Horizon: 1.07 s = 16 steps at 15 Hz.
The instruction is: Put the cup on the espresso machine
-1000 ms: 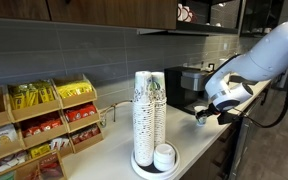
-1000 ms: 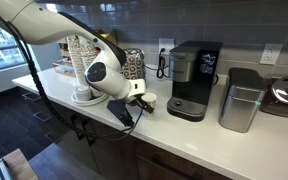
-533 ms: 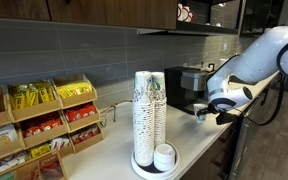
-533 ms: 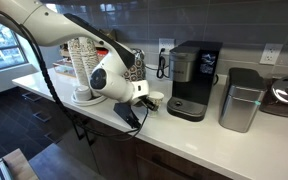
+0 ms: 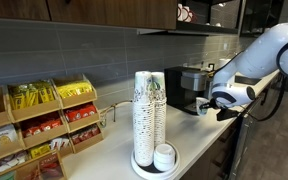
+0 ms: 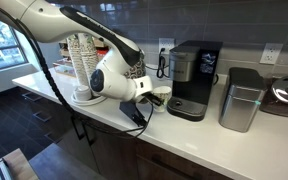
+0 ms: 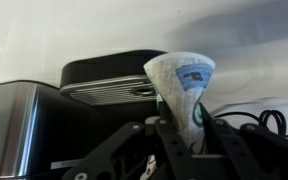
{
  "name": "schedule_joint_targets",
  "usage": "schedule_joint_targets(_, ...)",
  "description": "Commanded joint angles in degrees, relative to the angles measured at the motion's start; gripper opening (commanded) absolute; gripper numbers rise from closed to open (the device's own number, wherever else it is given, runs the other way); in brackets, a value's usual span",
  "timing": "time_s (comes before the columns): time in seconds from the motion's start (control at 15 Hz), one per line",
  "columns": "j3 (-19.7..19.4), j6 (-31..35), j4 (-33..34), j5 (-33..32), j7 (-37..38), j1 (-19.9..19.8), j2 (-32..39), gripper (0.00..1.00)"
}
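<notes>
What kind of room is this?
Probably an office break room or coffee corner: an espresso machine on a counter, tall cup stacks, and a snack rack.

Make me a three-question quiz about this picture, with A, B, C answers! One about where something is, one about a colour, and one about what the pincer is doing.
1. Where is the cup compared with the espresso machine?
A. Standing on top of it
B. Held in the air beside it
C. Tucked inside its front bay

2. What colour is the cup, mostly?
A. White
B. Red
C. Black

3. What is the pincer doing?
A. Wide open and empty
B. Shut on nothing
C. Shut on the cup

Answers:
1 B: in an exterior view the cup hangs to the side of the machine, not touching it.
2 A: the wrist view shows white paper with only a little blue and green print.
3 C: in the wrist view the pincer squeezes the cup from both sides.
</notes>
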Motion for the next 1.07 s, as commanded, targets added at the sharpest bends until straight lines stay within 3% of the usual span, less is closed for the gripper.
schedule_joint_targets(0.0,-1.0,-2.9,1.1,5.6,-3.9,0.0,1.8,0.24)
schedule_joint_targets(0.13,-1.1,-3.5,2.5,8.2,-5.1,-0.1,3.3,0.14)
schedule_joint_targets(0.33,-1.6,-4.4,4.7,11.5,-6.3,-0.4,5.4,0.11)
schedule_joint_targets(1.0,-1.9,-4.4,13.7,14.7,-4.7,-3.0,14.0,0.16)
